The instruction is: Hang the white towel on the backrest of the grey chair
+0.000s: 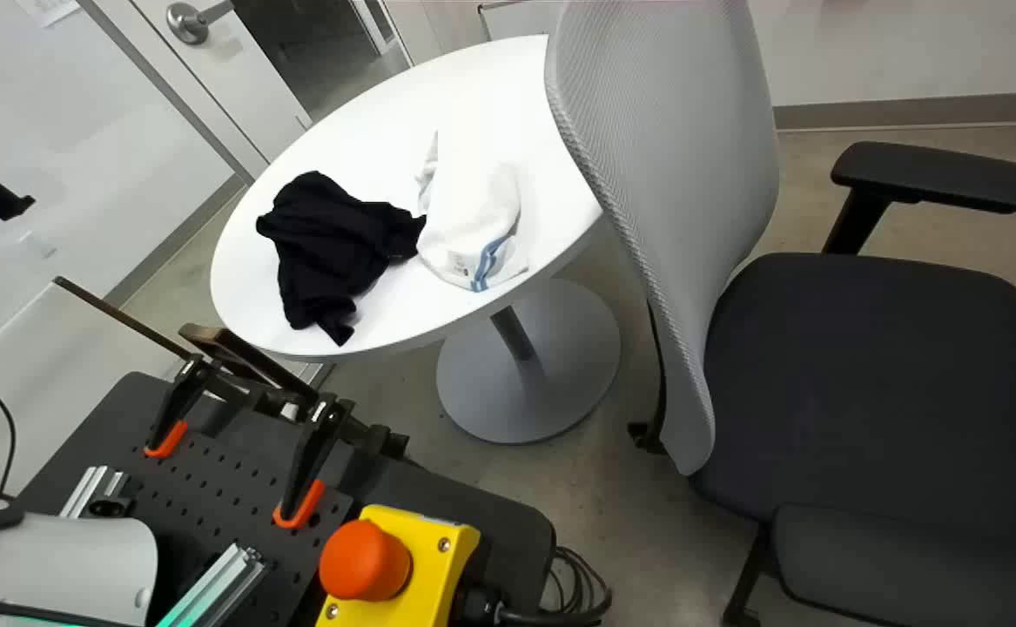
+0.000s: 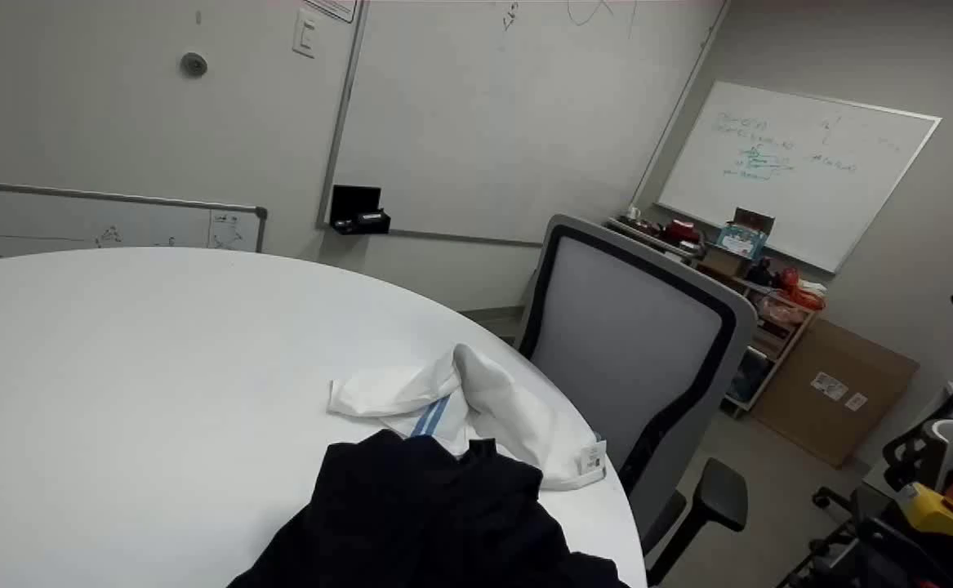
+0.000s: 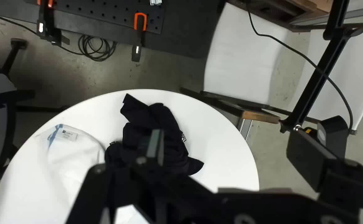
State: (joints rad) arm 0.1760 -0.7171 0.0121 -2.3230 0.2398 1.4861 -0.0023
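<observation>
The white towel (image 1: 471, 228) with a blue stripe lies crumpled on the round white table (image 1: 368, 131), near the chair side. It also shows in an exterior view (image 2: 517, 420) and in the wrist view (image 3: 75, 155). The grey chair's mesh backrest (image 1: 673, 131) stands at the table's edge, upright and bare; it also shows in an exterior view (image 2: 627, 327). My gripper (image 3: 230, 152) shows only in the wrist view. Its fingers are wide apart with nothing between them, above the table. One finger overlaps the black cloth in the picture. The towel is apart from the fingers.
A black cloth (image 1: 333, 248) lies on the table beside the towel; in an exterior view the cloth (image 2: 435, 523) partly covers the towel. A black bench with orange-tipped clamps (image 1: 299, 505) and a yellow stop-button box (image 1: 420, 557) stand nearby. A camera stand (image 3: 319, 77) is near the gripper.
</observation>
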